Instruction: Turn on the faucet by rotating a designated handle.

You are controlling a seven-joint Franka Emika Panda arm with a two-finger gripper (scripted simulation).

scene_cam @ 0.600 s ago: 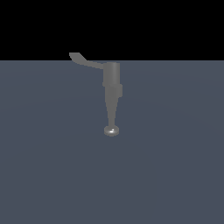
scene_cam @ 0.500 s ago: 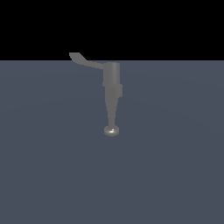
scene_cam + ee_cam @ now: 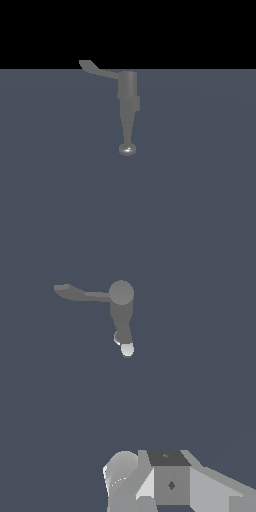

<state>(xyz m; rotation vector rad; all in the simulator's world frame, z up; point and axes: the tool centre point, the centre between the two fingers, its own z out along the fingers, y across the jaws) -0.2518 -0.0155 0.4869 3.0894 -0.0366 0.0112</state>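
Note:
The grey faucet [image 3: 127,95] stands upright on the flat grey surface, its tapering spout ending in a shiny round tip [image 3: 127,149]. The thin flat handle [image 3: 97,70] sticks out from the cylinder's top toward the exterior view's left, with an upturned, widened end. The wrist view looks down on the faucet [image 3: 121,301] and the handle [image 3: 80,293]. Only part of my gripper [image 3: 167,476] shows at that view's edge, well away from the faucet. Its fingers are not clear enough to tell open from shut. The arm is out of the exterior view.
A flat dark grey surface [image 3: 200,200] stretches all around the faucet. The background beyond it is black.

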